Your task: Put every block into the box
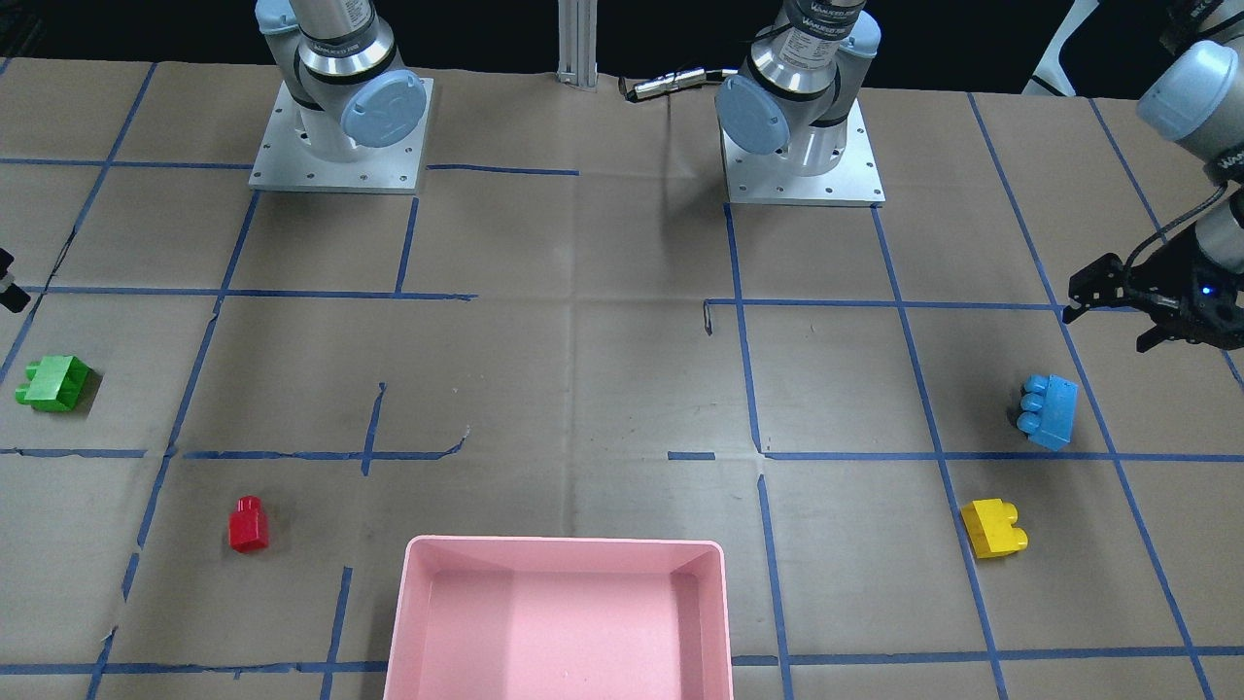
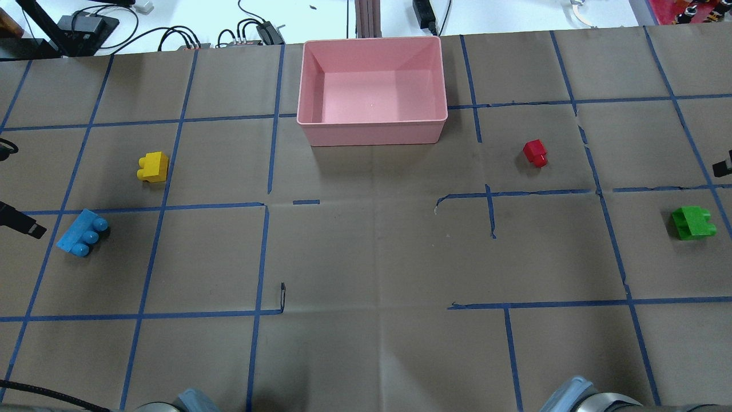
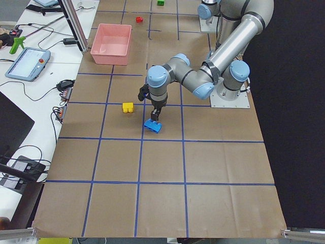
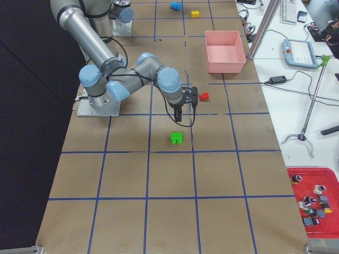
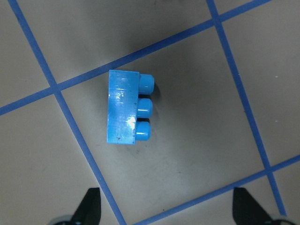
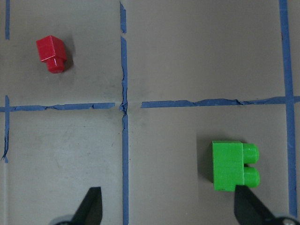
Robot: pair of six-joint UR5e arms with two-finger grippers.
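Note:
The light-blue brick [image 1: 1050, 411] lies on its side at the table's left, centred in the left wrist view [image 5: 126, 108]. My left gripper [image 1: 1108, 316] hovers open above it [image 5: 166, 211]. The yellow brick [image 1: 993, 528] lies nearby, towards the pink box [image 1: 564, 552]. The box is empty. The green brick [image 1: 53, 382] lies at the far right and the red brick [image 1: 248, 524] lies closer to the box. My right gripper [image 6: 168, 211] is open above the table, with the green brick [image 6: 232, 165] by one fingertip and the red brick [image 6: 52, 54] farther off.
The table is covered in brown paper [image 2: 366, 257] with blue tape lines. Cables and power strips [image 2: 251, 31] lie beyond the far edge behind the box. Both arm bases [image 1: 340, 126] stand at the robot's edge.

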